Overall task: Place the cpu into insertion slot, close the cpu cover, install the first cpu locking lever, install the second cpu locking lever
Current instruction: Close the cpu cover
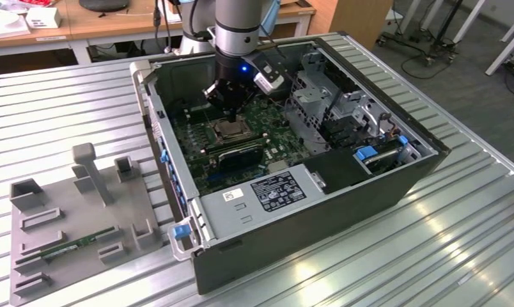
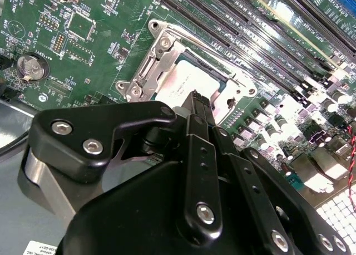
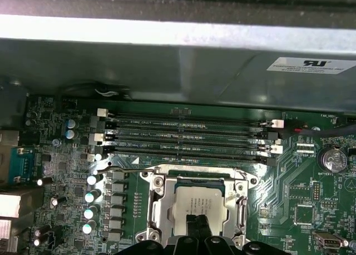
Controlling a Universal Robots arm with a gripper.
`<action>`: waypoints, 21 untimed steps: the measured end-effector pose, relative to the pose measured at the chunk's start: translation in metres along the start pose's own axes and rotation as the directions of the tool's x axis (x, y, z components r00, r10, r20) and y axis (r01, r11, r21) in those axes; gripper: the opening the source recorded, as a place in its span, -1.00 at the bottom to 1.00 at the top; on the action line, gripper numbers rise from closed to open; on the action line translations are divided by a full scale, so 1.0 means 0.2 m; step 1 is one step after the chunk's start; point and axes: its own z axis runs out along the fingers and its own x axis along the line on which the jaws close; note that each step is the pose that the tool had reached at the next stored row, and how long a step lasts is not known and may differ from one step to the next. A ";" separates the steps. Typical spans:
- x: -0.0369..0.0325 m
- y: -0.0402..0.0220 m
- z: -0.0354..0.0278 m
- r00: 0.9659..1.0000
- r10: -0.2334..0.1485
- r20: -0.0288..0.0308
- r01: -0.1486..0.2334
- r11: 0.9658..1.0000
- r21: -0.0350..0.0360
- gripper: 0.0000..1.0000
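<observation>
**Gripper tip poised over chip seated in computer socket**

Gripper [image 3: 198, 219] fingers are drawn close together with nothing between them. They point down into an open computer case [image 1: 342, 198]. In both wrist views the tip hangs just above the chip [image 3: 197, 202], near one of its edges; whether it touches cannot be told.

The chip lies flat in the socket [image 1: 216, 131], amid the green circuit board [image 3: 300, 182]. Its pale metal top shows through the window of the cover [image 3: 153, 207], which appears folded down around it. A thin wire lever [image 3: 119, 169] runs between the socket and the long black memory slots [image 3: 183, 135].

Well apart, on the exterior view's left, a grey tray [image 1: 78, 211] rests on the slatted metal table [image 1: 410, 256].

The chip is probably light, rigid and smooth-topped, with delicate contacts underneath, so opposite edges are the safe hold. The cover looks like thin, stiff sheet metal that swings on its hinge, best pushed on the frame. The lever likely springs back, so its free end gives the best purchase.
</observation>
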 end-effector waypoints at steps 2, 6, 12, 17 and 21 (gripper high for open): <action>0.000 0.000 0.000 1.000 0.000 0.000 0.000 1.000 0.000 -0.79; 0.002 0.000 0.000 1.000 0.000 0.000 0.000 1.000 0.000 -0.79; 0.027 0.001 0.000 1.000 0.000 0.000 0.000 1.000 0.000 -0.79; 0.058 0.003 0.002 1.000 0.000 0.000 0.000 1.000 0.000 -0.79; 0.078 0.003 0.003 1.000 0.000 0.000 0.000 1.000 0.000 -0.79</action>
